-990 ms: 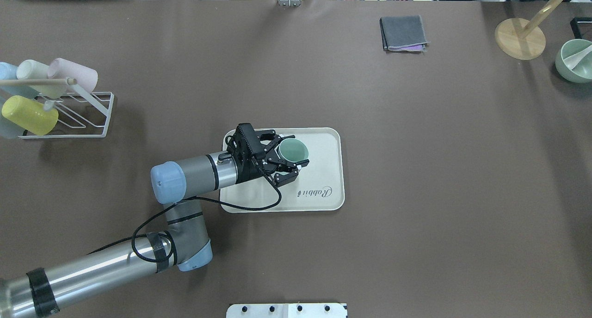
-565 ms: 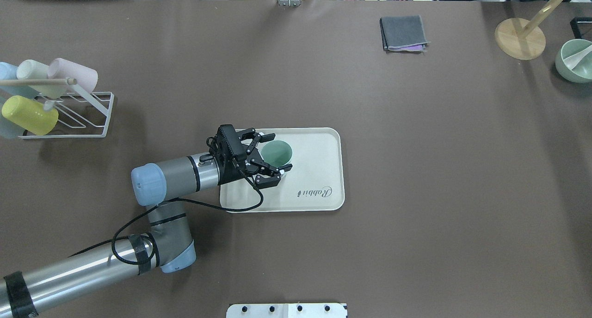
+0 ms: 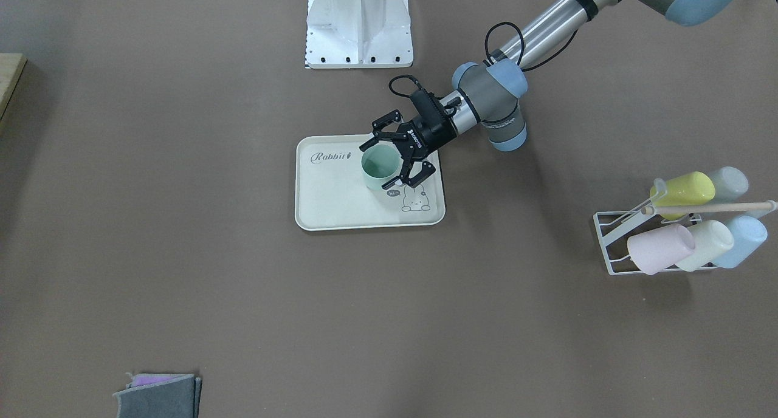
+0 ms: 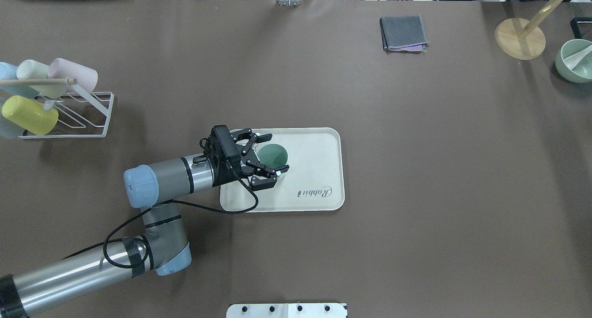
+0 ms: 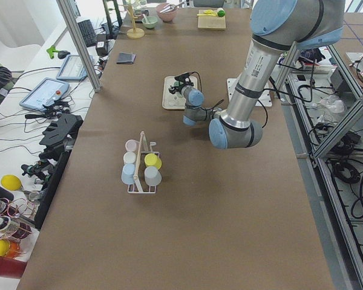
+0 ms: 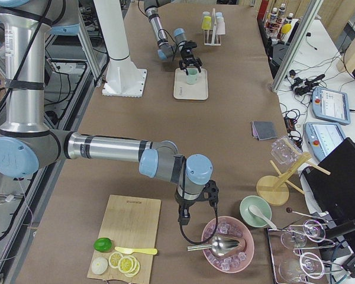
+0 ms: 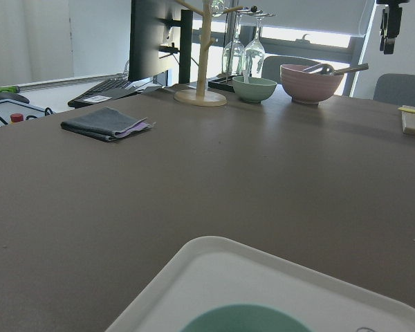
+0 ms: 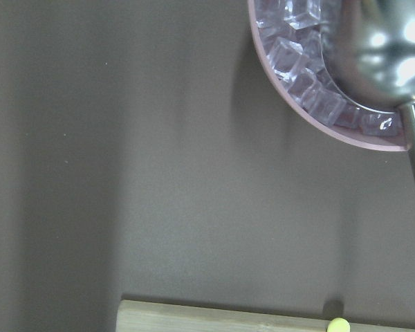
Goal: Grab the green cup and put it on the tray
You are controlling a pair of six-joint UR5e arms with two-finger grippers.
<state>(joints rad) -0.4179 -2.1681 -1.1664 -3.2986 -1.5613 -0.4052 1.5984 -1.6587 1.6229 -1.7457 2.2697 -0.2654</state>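
Overhead exterior shows left pincer [image 4: 267, 160] spread wide around green cup [image 4: 273, 155], gripping nothing.

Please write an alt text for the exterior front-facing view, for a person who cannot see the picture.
The left gripper is open around the green cup, which stands upright on the cream tray in the middle of a brown table. To the view's right, a white wire rack holds pastel cups lying on their sides, and a folded grey cloth lies at the bottom left.

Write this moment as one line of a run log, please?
stage: placing | left pincer: open, straddling cup | cup: upright on tray | right pincer: open
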